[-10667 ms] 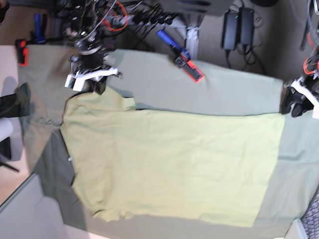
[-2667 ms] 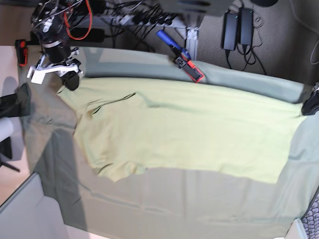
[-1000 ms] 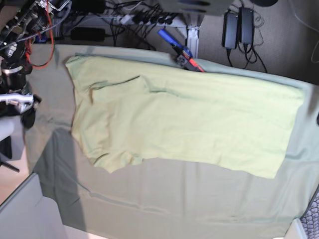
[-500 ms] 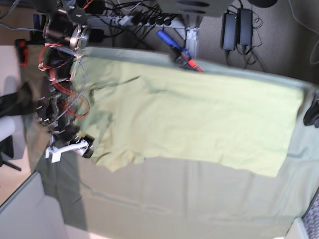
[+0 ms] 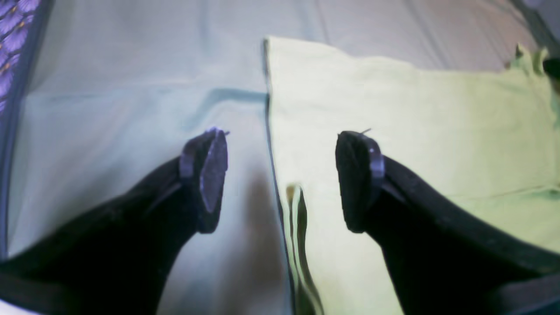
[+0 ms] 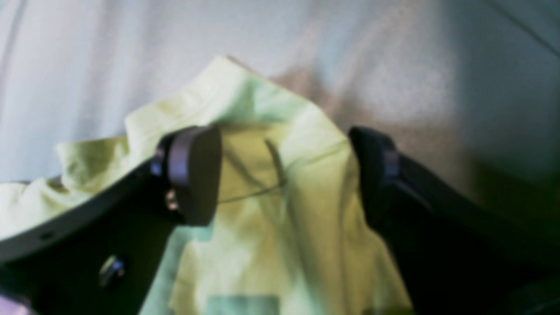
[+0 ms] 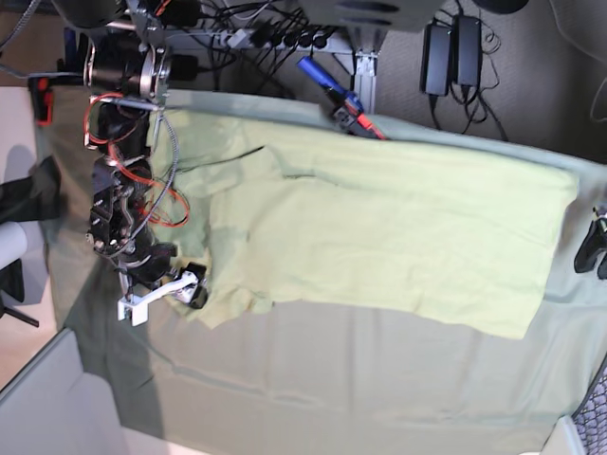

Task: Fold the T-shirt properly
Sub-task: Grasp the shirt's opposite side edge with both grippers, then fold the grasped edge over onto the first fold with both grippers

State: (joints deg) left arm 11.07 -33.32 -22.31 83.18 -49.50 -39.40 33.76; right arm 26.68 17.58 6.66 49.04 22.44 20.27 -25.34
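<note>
Legible text, labels, brands, numbers, signs: none in any view; T-shirt (image 7: pixel 379 237) plain, no print or readable tag showing; bench cloth (image 7: pixel 332 379) unmarked; black power bricks (image 7: pixel 453 55) beyond the bench carry no marking that can be made out; blue and red tool (image 7: pixel 340 100) at the far edge too small to read; both wrist views blurred, no lettering on the finger pads.

You see a grey-green cloth (image 7: pixel 332 379) over the surface, a red-and-blue tool (image 7: pixel 341 100) at its edge, and black power boxes (image 7: pixel 453 52) behind.
</note>
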